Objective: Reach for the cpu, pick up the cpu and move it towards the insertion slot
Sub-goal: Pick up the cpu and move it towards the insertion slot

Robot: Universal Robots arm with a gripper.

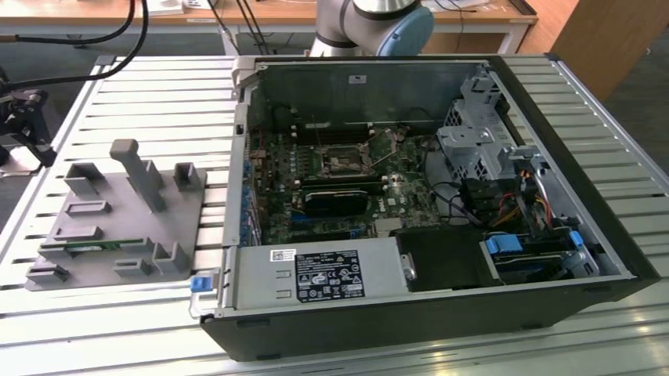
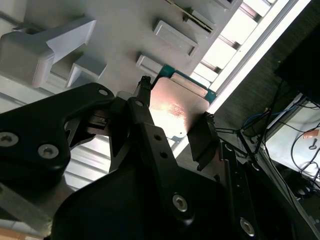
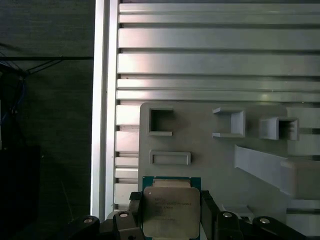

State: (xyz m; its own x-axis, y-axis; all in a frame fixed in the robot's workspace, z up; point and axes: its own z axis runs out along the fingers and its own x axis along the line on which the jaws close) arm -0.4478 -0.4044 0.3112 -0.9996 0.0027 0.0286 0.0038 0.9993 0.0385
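Note:
The cpu (image 2: 177, 107), a flat square chip with a shiny metal top and a green rim, sits between my two black fingers in both wrist views. My gripper (image 2: 176, 100) is shut on the cpu (image 3: 170, 210), one finger on each opposite edge. The chip is over the edge of a grey holder plate (image 3: 210, 160); I cannot tell whether it is touching the plate. In the exterior view, the insertion slot (image 1: 343, 162) is a dark square socket with a silver frame. It lies on the green board inside the open computer case (image 1: 565, 196).
The grey holder plate (image 1: 115, 211) with raised pockets and posts lies on the slatted aluminium table (image 1: 157, 86), on the exterior view's left of the case. A thin green memory stick (image 1: 99, 244) rests on it. Cables, a drive cage and a power supply crowd the case.

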